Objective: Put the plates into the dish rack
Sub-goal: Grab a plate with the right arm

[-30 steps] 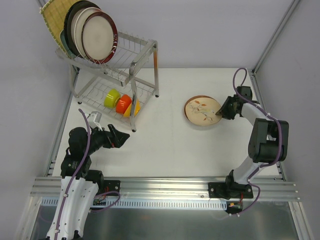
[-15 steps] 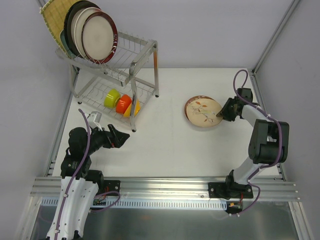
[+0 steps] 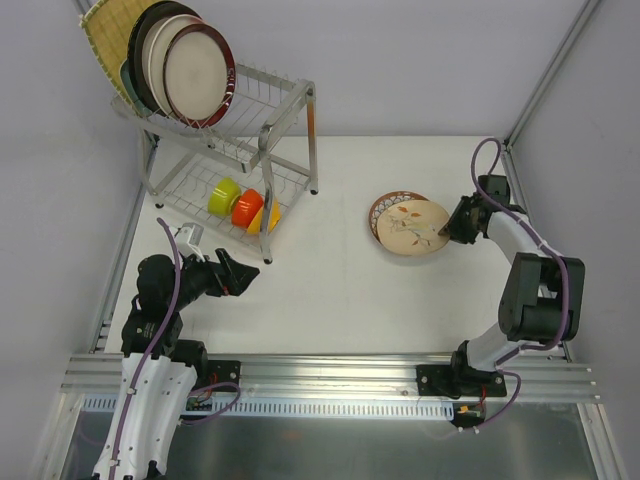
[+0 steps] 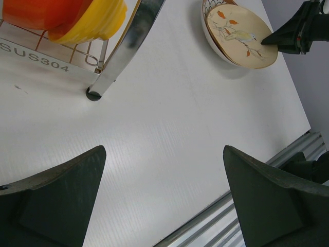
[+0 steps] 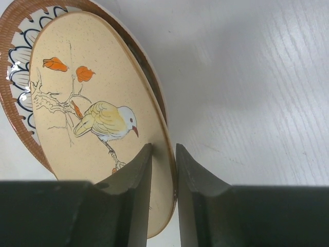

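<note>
Right claw (image 3: pixel 447 228) is closed narrow on the rim of the cream bird plate (image 3: pixel 408 226), one finger above the edge and one below. That plate sits at the far right of the tabletop (image 3: pixel 350 300), tilted and slid partly off a petal-patterned plate (image 3: pixel 380 207) lying flat under it. Whether its far edge rests on the lower plate I cannot tell.

Left claw (image 3: pixel 240 277) hangs wide apart and holds nothing. It is well above the tabletop just in front of the dish rack (image 3: pixel 292 92), near the front leg.

Most of the job looks done. Several racked plates (image 3: pixel 180 60) stand on edge in the upper tier at the far left: a yellow woven square one at the back, a sliver of teal, then round dark-rimmed ones in front. Three small bowls (image 3: pixel 243 205), green, orange and yellow, fill the lower tier and are no part of the task.

Two plates appear to be left, both well apart from the rack. The bird plate is in hand and not yet carried over. The petal-patterned one is untouched beneath it and would come last.
</note>
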`<act>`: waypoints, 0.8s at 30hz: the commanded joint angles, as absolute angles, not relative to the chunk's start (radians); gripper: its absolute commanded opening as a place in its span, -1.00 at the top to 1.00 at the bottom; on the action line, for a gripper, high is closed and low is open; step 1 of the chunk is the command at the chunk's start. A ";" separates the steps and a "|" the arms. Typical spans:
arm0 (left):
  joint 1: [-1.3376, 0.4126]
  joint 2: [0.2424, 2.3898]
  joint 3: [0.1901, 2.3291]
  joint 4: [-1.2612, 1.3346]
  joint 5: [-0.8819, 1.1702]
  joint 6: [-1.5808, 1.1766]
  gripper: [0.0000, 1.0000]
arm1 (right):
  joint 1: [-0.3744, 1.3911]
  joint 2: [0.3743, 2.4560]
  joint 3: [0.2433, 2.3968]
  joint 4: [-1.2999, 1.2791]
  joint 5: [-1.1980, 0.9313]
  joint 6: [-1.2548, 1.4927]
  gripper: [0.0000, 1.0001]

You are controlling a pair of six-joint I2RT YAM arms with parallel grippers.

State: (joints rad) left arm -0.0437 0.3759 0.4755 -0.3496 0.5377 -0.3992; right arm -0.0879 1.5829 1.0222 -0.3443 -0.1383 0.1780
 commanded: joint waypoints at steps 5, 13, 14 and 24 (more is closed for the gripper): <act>-0.028 0.367 0.491 -0.348 0.529 -0.380 -0.98 | -0.098 1.497 1.045 -0.397 -0.162 0.170 0.77; -0.028 0.371 0.492 -0.350 0.531 -0.411 -0.98 | -0.107 1.424 1.034 -0.342 -0.282 0.230 0.99; -0.029 0.371 0.495 -0.348 0.532 -0.419 -0.98 | -0.109 1.410 1.034 -0.327 -0.302 0.236 0.99; -0.046 0.400 0.522 -0.327 0.612 -0.590 -0.98 | -0.124 1.347 0.971 -0.169 -0.446 0.331 0.99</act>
